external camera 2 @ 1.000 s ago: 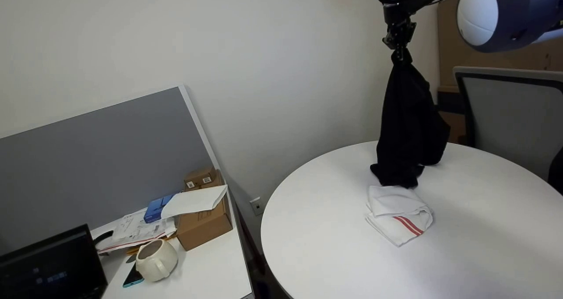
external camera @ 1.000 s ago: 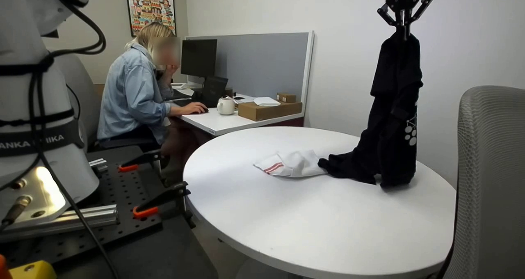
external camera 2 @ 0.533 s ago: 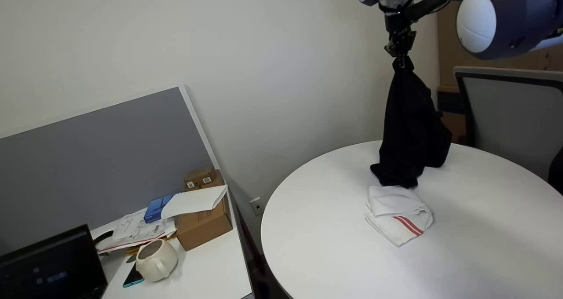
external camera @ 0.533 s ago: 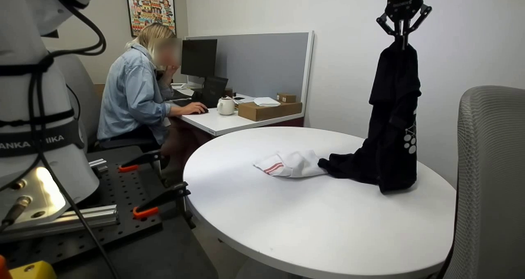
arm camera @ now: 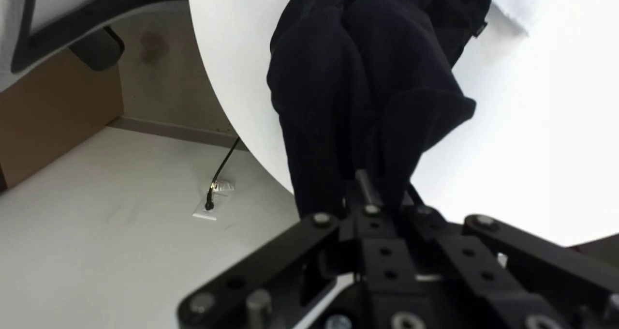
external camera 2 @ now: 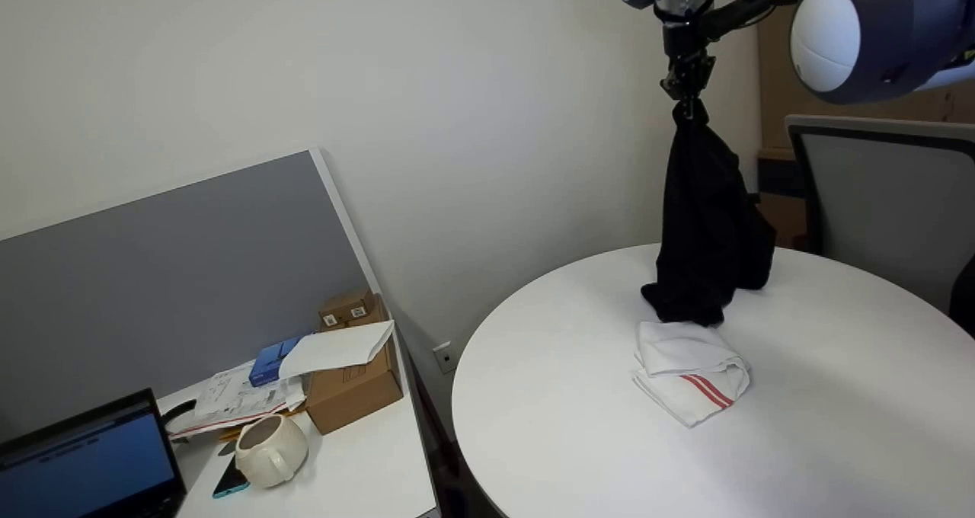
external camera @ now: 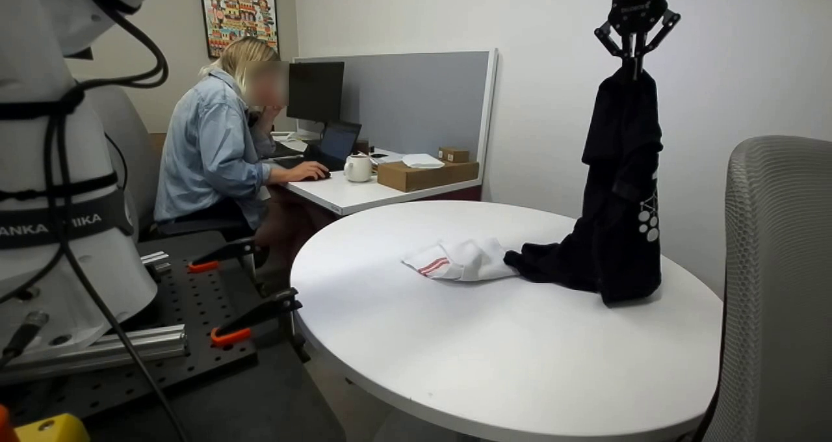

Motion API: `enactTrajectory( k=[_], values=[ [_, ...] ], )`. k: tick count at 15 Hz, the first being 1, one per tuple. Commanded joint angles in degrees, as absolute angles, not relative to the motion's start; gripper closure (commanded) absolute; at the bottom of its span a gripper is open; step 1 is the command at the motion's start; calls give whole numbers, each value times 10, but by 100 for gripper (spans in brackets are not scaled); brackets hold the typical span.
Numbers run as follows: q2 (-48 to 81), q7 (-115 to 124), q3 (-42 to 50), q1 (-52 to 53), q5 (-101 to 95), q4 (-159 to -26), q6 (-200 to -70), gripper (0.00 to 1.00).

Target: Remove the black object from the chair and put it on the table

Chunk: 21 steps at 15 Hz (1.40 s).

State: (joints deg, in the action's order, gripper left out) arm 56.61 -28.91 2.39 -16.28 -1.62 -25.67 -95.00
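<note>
The black object is a black garment [external camera: 621, 214] with white printed circles. It hangs from my gripper [external camera: 634, 68], and its lower end rests on the round white table [external camera: 507, 357]. In an exterior view the garment [external camera 2: 701, 221] also hangs below the gripper [external camera 2: 689, 107], with its lower folds on the table [external camera 2: 548, 381]. In the wrist view the garment [arm camera: 358, 77] runs from between the fingers [arm camera: 387, 184] down to the table. The fingers are shut on its top. A grey mesh chair [external camera: 777, 286] stands beside the table; it also shows in an exterior view [external camera 2: 887, 206].
A white towel with red stripes [external camera 2: 689, 373] lies on the table, touching or very near the garment's end. A desk with a mug [external camera: 358, 168], a cardboard box [external camera: 426, 175] and a laptop [external camera 2: 91, 457] stands close by. A person [external camera: 214, 136] sits there. A wall is behind the table.
My gripper has come down in both exterior views, with the garment still held. More of the garment's lower part rests on the table. The laptop screen has lit up.
</note>
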Motion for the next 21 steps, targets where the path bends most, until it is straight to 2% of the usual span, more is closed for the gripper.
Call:
enactTrajectory(
  k=[1, 9, 11, 21],
  values=[
    [537, -252, 7, -167, 5, -255, -972, 99],
    [557, -254, 23, -144, -32, -267, -1060, 99],
    [585, -262, 20, -149, -30, -232, -1036, 99],
    [593, -301, 16, -169, -26, -247, -897, 99]
  ],
)
